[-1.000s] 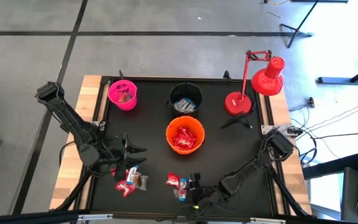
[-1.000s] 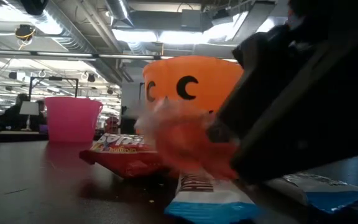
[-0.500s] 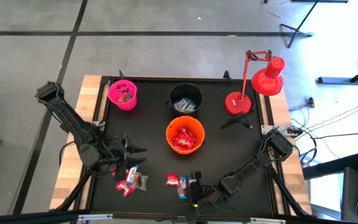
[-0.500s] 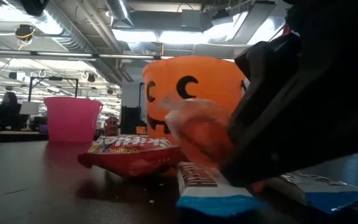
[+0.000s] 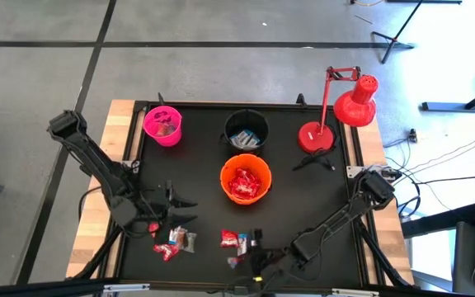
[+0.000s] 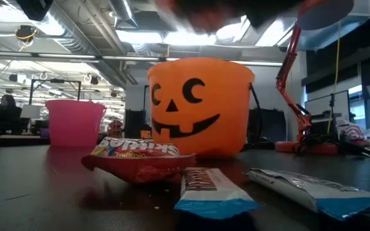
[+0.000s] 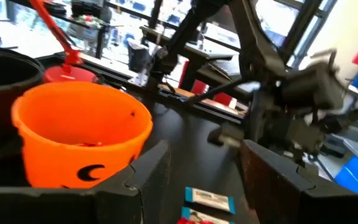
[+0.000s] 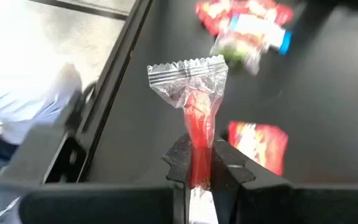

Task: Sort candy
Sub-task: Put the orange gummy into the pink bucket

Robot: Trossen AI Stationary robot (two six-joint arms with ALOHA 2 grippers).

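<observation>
Candy (image 8: 191,106), a red sweet in clear wrapper, sits clamped in your right gripper (image 8: 201,163) above the table's front edge. Your left gripper (image 7: 201,168) hangs released near the orange bucket (image 7: 79,134), more candy lying below.

Overhead looking down, tabletop-level close, both share orange bucket (image 5: 246,180)

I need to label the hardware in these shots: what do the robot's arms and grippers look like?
Both arms are dark, slim, jointed links on black bases, with dark cables trailing near the table edge. The left gripper has two broad, flat black fingers with stepped edges. The right gripper has narrower dark fingertips. No markings are legible.
</observation>
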